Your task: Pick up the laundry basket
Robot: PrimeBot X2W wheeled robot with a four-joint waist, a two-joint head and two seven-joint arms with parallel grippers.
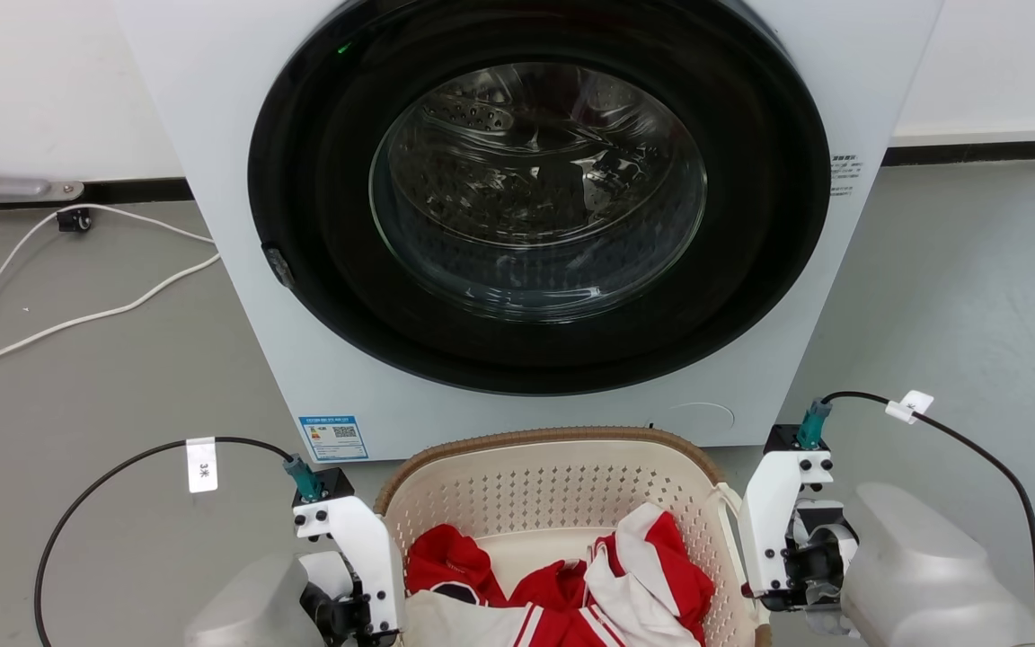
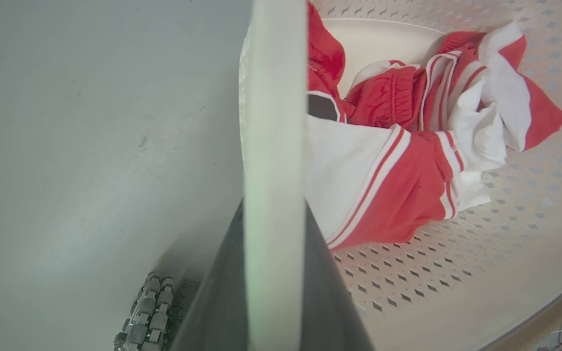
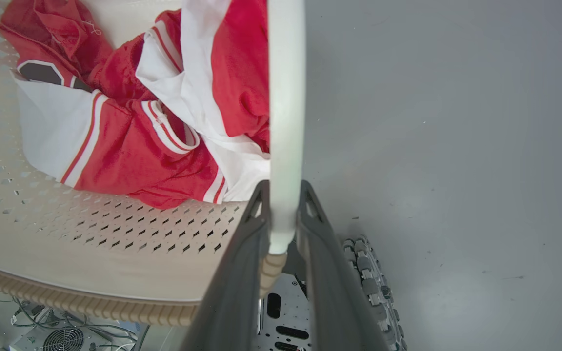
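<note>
The laundry basket [image 1: 526,494] is matt perforated plastic, the washer door [image 1: 537,189] glossy glass

The laundry basket [image 1: 553,485] is cut off on its near side; the washer [image 1: 868,90] sticker [image 1: 332,437] is unreadably small.

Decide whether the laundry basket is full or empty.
Partly filled: the laundry basket holds crumpled red-and-white clothes low down, with bare perforated wall above.
</note>
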